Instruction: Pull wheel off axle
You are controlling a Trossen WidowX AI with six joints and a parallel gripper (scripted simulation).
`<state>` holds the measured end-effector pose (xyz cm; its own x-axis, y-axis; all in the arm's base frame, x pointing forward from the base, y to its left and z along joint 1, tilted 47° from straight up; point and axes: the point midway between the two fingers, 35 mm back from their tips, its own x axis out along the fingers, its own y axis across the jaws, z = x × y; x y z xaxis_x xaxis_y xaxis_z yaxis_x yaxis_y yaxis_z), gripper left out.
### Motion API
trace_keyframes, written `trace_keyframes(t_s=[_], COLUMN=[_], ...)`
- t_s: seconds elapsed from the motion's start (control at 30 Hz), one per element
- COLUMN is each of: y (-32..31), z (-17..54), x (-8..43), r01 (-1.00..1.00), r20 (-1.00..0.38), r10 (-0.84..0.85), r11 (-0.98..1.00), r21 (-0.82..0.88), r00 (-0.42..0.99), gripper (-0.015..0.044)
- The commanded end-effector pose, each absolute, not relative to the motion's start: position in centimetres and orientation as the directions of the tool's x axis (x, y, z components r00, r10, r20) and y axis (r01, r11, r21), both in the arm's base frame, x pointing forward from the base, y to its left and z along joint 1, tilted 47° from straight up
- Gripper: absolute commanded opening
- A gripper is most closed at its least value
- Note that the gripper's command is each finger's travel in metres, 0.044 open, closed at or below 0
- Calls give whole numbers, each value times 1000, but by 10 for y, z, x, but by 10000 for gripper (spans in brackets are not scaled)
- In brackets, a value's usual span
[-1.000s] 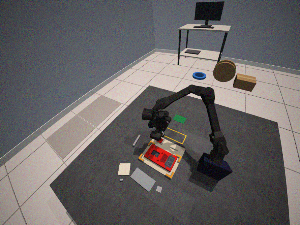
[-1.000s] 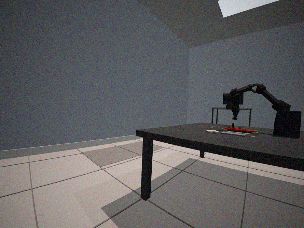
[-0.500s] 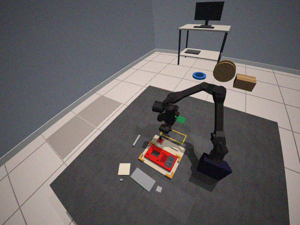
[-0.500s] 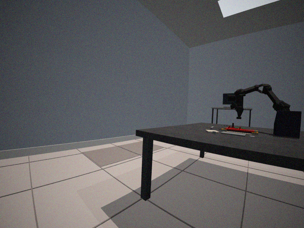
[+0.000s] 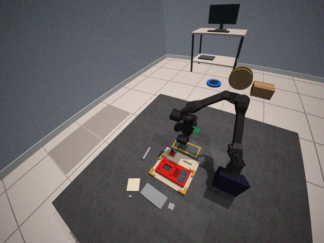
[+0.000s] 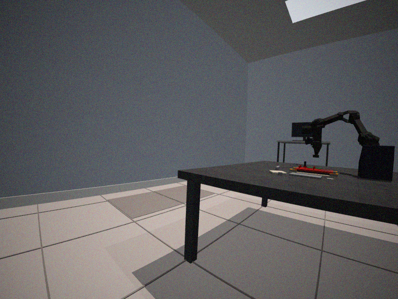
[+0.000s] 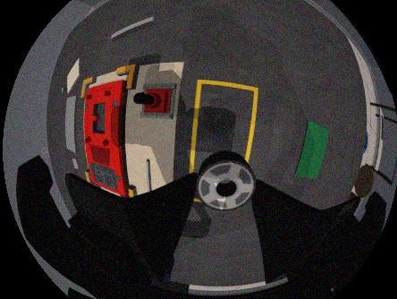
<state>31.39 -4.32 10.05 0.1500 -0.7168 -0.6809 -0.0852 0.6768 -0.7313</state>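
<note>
The wheel (image 7: 215,185) (image 5: 182,139) (image 6: 315,156) has a silver spoked face with a dark hub hole and a black tyre. My gripper (image 7: 224,182) (image 5: 182,136) (image 6: 316,152) is shut on it, one finger on each side, and holds it clear above the table. The upright axle (image 7: 143,98) (image 5: 172,150) (image 6: 305,163) is a bare black post on a red base, apart from the wheel. The marked area (image 7: 228,84) (image 5: 184,151) is a yellow rectangle outline beside the axle board. In the wrist view the wheel overlaps its near end, and a shadow lies inside it.
A red panel (image 5: 162,171) (image 7: 98,154) lies on the board between orange corners. A green patch (image 5: 196,130) (image 7: 312,149) lies beyond the marked area. A grey bar (image 5: 146,153) (image 7: 131,28) and a grey plate (image 5: 153,195) lie on the dark table (image 5: 125,222).
</note>
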Motion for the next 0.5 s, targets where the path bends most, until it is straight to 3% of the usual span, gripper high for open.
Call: trace_keyframes(t_s=[0.0,0.47], y=[-50,-97], z=[96,51], x=[313,325], r01=[-88,-87], r20=[-678,-678], r10=[-720,-719], r11=[673,674], r21=[-735,-734], r00=[150,150], gripper=[0,0])
